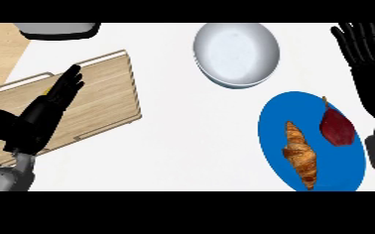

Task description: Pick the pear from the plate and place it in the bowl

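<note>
While pear (336, 126) lies on blue plate (278, 129) beside croissant (301, 154), right hand (359, 49) sits at the view's right edge, fingers straight and spread, above the pear and apart from it. Bowl (236, 53) is up-left of plate. Left hand (51, 104) is over the cutting board (102, 94), fingers straight, together.

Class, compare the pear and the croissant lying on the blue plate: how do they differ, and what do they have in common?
The pear is dark red and smooth; the croissant is golden brown and ridged. The pear is shorter and rounder with a thin stem, while the croissant is longer and tapers at both ends. The pear lies nearer the plate's right edge, the croissant nearer its middle. Both rest on the blue plate, untouched by either hand.
</note>
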Controlling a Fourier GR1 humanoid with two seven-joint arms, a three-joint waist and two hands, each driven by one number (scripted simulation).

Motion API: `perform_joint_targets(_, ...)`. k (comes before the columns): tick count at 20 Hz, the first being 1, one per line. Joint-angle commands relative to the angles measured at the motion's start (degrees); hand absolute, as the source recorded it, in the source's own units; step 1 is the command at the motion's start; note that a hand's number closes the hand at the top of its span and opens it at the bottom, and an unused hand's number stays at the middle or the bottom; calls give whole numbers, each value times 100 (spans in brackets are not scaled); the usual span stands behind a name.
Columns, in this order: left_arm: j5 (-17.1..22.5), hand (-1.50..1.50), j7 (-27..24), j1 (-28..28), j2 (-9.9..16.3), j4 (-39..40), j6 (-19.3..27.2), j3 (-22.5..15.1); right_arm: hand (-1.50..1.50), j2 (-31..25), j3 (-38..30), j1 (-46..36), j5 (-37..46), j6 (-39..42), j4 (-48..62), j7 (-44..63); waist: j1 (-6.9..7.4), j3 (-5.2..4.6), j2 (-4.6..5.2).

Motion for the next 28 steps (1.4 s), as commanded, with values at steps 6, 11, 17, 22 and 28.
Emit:
perform_joint_targets(6,15,0,-737,-407,-201,101,810,1119,-150,946,16,-106,-2820,1843,-168,-312,166,-108,0)
perform_joint_targets(11,111,0,-694,-243,-435,94,864,1183,-150,733,-810,1541,-556,347,-339,-1660,-98,-124,1)
perform_joint_targets(17,14,0,-1265,-170,-648,660,551,1366,-150,83,-1441,2898,-740,1381,-1213,-2057,-135,-132,3)
perform_joint_targets(22,138,0,-943,-91,-488,257,480,1472,-150,-1042,-2411,2904,-442,1496,-750,-1540,-82,-131,-8)
perform_joint_targets(28,-24,0,-947,-310,-630,496,558,1381,-150,-2440,-2798,3206,-369,2586,-551,-806,-89,-134,10)
